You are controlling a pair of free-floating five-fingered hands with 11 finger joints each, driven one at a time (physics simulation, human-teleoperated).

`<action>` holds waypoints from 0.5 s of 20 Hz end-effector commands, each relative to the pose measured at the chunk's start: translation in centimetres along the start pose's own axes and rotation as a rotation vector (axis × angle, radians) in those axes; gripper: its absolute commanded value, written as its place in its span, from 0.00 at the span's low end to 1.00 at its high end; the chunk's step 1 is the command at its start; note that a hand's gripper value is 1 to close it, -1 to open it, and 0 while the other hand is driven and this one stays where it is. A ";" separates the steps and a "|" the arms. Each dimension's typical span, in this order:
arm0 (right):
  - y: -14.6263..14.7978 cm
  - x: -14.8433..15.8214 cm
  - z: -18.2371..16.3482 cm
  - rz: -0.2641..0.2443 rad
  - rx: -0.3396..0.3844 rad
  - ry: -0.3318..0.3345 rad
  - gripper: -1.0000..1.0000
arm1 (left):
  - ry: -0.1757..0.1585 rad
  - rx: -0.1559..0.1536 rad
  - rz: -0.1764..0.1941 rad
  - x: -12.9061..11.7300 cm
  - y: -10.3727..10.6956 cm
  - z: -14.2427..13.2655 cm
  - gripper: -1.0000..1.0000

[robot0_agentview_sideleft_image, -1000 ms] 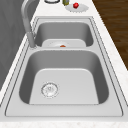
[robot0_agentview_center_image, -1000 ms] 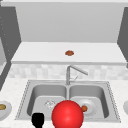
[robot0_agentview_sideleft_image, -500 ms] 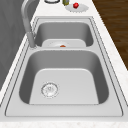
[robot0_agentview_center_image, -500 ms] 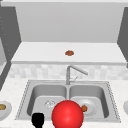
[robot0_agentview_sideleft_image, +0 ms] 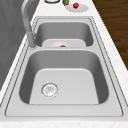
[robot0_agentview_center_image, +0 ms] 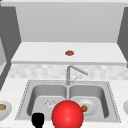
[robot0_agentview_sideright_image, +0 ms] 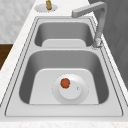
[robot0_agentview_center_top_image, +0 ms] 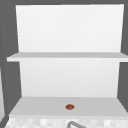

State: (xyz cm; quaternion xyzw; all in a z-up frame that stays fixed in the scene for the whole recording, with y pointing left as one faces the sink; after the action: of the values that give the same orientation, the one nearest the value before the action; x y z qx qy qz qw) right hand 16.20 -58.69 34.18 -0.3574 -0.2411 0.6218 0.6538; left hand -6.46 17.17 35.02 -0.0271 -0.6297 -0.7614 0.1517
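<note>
In the front view my left hand is a black shape at the bottom, over the sink's front edge by the left basin. Just to its right is a big red ball, which covers part of the front rim; I cannot tell whether the hand touches it. The steel double sink lies behind them. A white plate in the right basin carries a small orange-brown piece. The left basin shows its drain.
The faucet rises behind the divider, with its spout toward the right basin. On the shelf lies a small brown item. The left counter plate holds a yellowish thing. The right counter plate holds a red item.
</note>
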 end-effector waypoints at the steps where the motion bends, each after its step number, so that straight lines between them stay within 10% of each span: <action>1: 0.5 0.9 -0.8 0.023 0.040 0.012 0.00 | 0.000 0.000 0.000 0.0 0.0 0.0 0.50; 10: 0.4 1.3 -5.4 0.004 0.014 -0.002 0.00 | 0.000 0.000 0.000 0.0 0.0 0.0 0.50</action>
State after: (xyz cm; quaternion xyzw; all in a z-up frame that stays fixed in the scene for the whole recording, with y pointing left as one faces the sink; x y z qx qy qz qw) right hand 19.55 -58.37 31.44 -0.3456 -0.2429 0.6227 0.6587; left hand -6.46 17.17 35.02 -0.0271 -0.6297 -0.7614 0.1517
